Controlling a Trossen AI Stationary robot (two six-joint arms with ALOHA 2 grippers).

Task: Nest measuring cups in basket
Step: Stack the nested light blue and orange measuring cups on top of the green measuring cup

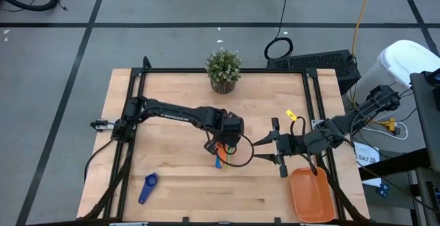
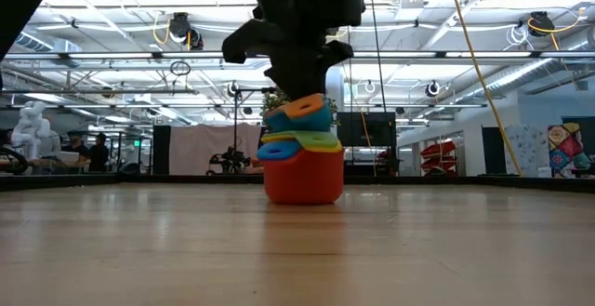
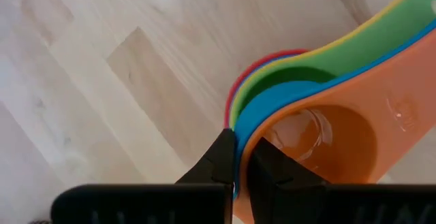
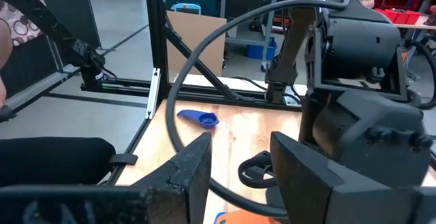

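Observation:
A stack of nested measuring cups [image 2: 302, 162] stands in the table's middle. A red cup [image 2: 303, 183] is at the bottom, with green, blue and orange cups [image 3: 330, 142] tilted in it. My left gripper [image 3: 238, 173] comes down on the stack [image 1: 220, 157] and is shut on its upper rim. A dark blue cup [image 1: 148, 187] lies near the front left. The orange basket [image 1: 313, 195] sits at the front right. My right gripper [image 1: 273, 147] hovers open, right of the stack, holding nothing. My left gripper pinches the rim of the upper nested cups [image 3: 242, 157] between its two fingers. One finger [image 3: 276, 166] is inside the orange cup and the other [image 3: 218, 159] outside the light blue one. The fingers come from above, steeply slanted. The red bottom cup stands on the table.
A small potted plant [image 1: 223, 69] stands at the table's far edge. A black cable [image 4: 204, 60] loops between the two grippers. Bare wood lies left of the stack and along the front, apart from the dark blue cup [image 4: 199, 118].

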